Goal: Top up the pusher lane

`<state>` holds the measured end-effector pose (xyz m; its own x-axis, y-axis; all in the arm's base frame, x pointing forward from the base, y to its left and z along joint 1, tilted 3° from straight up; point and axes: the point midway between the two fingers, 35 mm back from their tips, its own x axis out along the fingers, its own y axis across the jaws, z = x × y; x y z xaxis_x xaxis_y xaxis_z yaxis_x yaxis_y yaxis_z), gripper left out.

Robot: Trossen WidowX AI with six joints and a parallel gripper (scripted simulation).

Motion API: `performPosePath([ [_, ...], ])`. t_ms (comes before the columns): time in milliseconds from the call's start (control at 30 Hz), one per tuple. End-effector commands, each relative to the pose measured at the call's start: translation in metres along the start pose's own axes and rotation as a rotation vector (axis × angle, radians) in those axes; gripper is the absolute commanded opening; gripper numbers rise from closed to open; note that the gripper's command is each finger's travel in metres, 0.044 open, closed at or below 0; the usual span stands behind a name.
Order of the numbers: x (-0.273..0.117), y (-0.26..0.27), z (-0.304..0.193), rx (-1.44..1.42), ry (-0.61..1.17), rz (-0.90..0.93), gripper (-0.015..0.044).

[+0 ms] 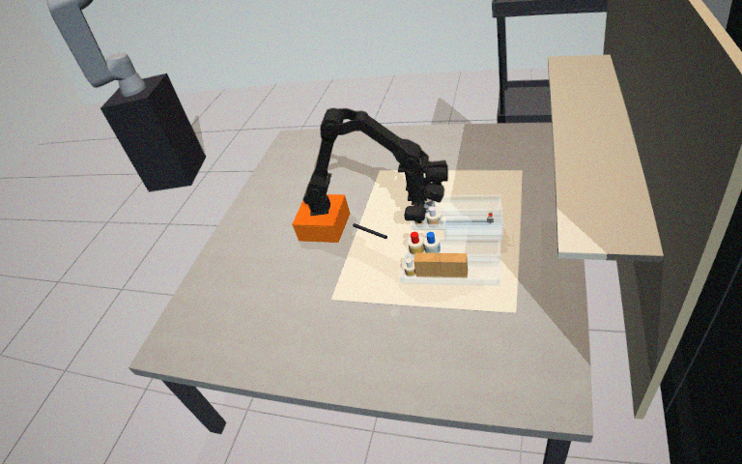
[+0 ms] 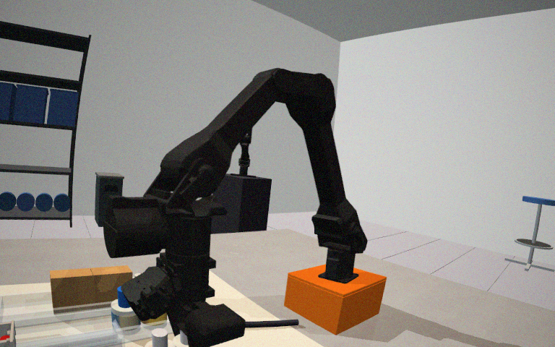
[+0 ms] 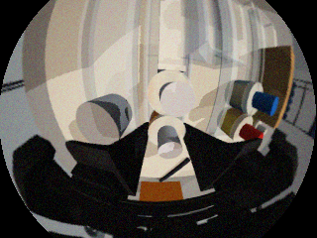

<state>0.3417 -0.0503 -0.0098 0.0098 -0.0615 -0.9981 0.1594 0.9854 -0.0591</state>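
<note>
My gripper (image 3: 165, 125) (image 1: 416, 217) points down at the front of the sprung lane, shut on a grey-capped jar (image 3: 169, 143) (image 2: 183, 337). Another grey-capped jar (image 3: 176, 99) (image 1: 433, 217) (image 2: 159, 338) stands in the lane directly behind it. In the wrist view the two jars overlap; whether they touch is unclear. A dark edge, perhaps the pusher plate, shows behind the rear jar. The held jar looks upright and in line with the lane. Its base and the low front stop are hidden, so I cannot tell whether it stands on the lane floor.
A red-capped jar (image 1: 414, 241) (image 3: 251, 132) and a blue-capped jar (image 1: 431, 241) (image 3: 265, 103) stand in the neighbouring lane. Beyond them are wooden blocks (image 1: 440, 265) and a small jar (image 1: 409, 268). A grey cylinder (image 3: 96, 123) stands on the other side. A black rod (image 1: 370, 230) lies in front.
</note>
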Motion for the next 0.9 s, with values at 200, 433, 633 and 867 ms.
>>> performPosePath([
  [200,-0.0002,0.0000,0.0010,-0.002,-0.013,0.000,0.0000],
  [433,-0.0002,0.0000,-0.0001,-0.002,-0.012,0.000,0.0000],
  [633,-0.0001,-0.0001,-0.0011,-0.002,-0.012,0.000,0.0000],
  [867,-0.0001,-0.0001,-0.0023,-0.002,-0.012,0.000,0.0000],
])
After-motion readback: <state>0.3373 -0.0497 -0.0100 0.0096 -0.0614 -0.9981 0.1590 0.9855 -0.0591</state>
